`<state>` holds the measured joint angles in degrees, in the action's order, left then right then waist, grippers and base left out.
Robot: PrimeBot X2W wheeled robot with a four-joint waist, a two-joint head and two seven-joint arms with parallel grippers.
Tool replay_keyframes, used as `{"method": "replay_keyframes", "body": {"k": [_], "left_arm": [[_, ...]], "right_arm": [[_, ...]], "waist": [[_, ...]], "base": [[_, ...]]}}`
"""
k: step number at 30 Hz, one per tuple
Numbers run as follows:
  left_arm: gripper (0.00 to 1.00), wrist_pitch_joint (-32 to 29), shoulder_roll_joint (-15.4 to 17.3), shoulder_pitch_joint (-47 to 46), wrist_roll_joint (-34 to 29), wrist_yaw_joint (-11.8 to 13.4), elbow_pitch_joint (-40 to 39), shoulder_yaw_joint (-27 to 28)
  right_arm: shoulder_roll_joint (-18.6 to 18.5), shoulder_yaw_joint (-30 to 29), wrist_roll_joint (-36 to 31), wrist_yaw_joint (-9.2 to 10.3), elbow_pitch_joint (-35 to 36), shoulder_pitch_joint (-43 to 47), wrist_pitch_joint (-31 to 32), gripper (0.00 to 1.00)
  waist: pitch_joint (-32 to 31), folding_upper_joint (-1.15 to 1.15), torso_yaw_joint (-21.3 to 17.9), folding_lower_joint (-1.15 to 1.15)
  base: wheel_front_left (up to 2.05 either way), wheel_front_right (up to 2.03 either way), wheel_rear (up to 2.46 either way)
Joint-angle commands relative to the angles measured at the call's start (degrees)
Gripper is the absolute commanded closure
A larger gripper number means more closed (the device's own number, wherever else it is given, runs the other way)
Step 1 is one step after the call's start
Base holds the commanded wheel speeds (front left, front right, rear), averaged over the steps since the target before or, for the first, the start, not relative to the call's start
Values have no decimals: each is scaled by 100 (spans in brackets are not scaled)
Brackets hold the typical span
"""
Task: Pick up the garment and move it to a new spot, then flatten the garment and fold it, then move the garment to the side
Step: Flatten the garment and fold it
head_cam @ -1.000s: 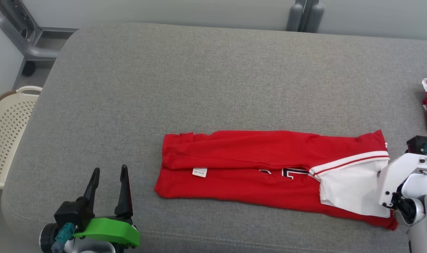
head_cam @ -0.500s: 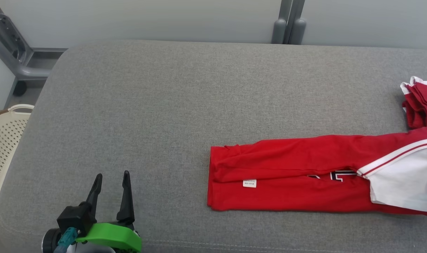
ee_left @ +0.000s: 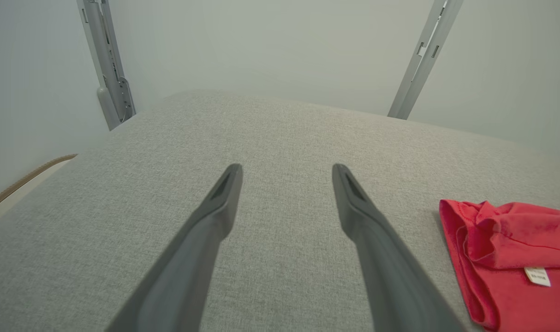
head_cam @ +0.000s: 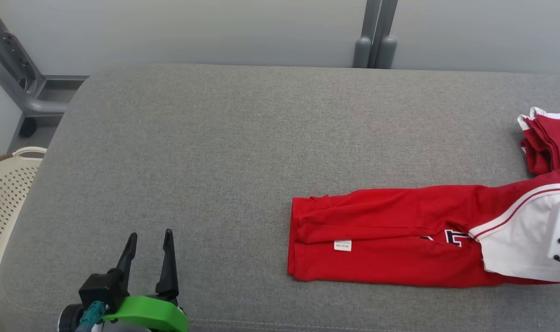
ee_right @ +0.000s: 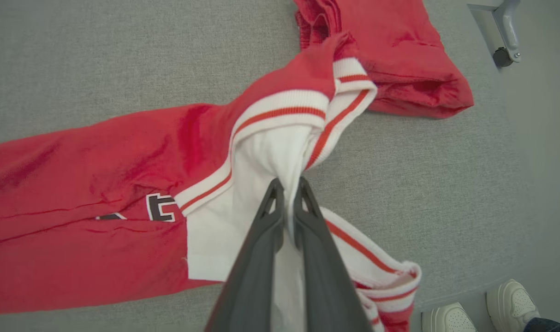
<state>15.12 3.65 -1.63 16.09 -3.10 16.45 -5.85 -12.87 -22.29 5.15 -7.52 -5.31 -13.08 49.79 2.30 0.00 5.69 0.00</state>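
Black fingers of the left gripper (head_cam: 150, 234) stand spread wide and empty at the near edge of the grey cushion (head_cam: 261, 138), well apart from the cloth. Further in, the red jersey (head_cam: 390, 240) lies folded lengthwise as a long strip, its label (head_cam: 342, 245) facing up near the left end. At the strip's right end, the right gripper (ee_right: 289, 184) is pinched tight on the bunched white sleeve (ee_right: 261, 152), lifting it slightly. Beyond that, a second red garment (ee_right: 400, 83) sits folded, touching the jersey's striped cuff.

The risk, I judge, is in that narrow hold: a pull by the sleeve alone could drag the layers unevenly and open the lengthwise fold, or the cloth could slip free. Sweeping toward the neighbouring pile could also snag and rumple it.
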Motion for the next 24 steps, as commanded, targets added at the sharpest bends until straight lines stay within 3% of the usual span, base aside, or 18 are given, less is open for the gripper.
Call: {"method": "replay_keyframes", "body": {"k": [1,10,24], "left_arm": [[0,4,5,90,-12,-29,19,20],[0,3,-5,86,-23,-42,80,-19],[0,4,-28,172,18,-96,199,-63]], "right_arm": [[-21,251,96,7,160,116,128,100],[99,1813,652,5,437,-94,504,100],[823,3089,1007,4,-1102,-825,-69,100]], "waist": [[-45,0,0,0],[-128,0,54,0],[-260,0,407,0]], "base": [[0,0,0],[0,0,0],[0,0,0]]}}
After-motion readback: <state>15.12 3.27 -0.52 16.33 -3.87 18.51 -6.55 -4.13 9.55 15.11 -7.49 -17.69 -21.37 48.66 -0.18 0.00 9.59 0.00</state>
